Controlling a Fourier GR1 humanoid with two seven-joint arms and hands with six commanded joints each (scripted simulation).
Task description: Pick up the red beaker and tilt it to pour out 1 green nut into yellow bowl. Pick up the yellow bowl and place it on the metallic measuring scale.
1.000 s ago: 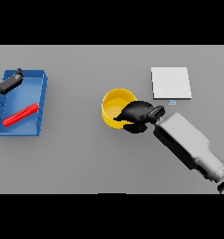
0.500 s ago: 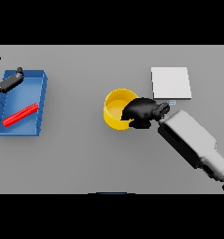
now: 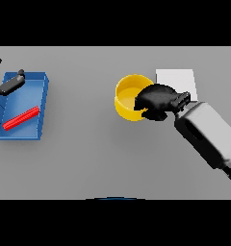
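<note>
Our right hand (image 3: 157,102) curls around the rim of the yellow bowl (image 3: 127,96), right of centre, just left of the scale (image 3: 177,79). Our left hand (image 3: 6,85), fingers straight, hovers over the blue tray (image 3: 40,110) at far left; a red beaker (image 3: 22,118) lies inside it.

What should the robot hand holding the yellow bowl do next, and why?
Probably carry the yellow bowl a bit further right, over the scale. The right robot hand grips the bowl's rim, and the bowl sits just left of the scale, not yet on it.
</note>
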